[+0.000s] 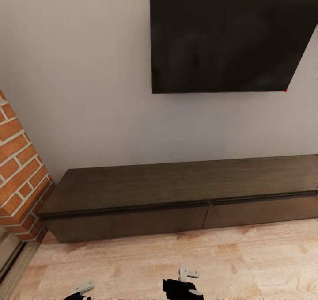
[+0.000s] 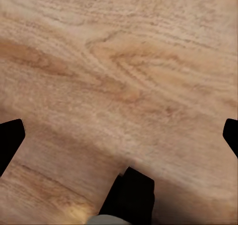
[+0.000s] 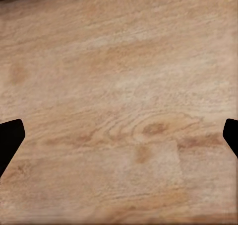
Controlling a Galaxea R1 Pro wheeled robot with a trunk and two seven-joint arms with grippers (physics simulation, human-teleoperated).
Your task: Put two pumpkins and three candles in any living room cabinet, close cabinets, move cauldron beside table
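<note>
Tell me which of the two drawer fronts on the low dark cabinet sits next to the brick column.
The left dark-brown wood drawer front: its end meets the red brick column. The right drawer front runs off toward the view's right edge, under the black wall screen.

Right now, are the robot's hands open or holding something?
Left hand: open, holding nothing.
Right hand: open, holding nothing.
</note>
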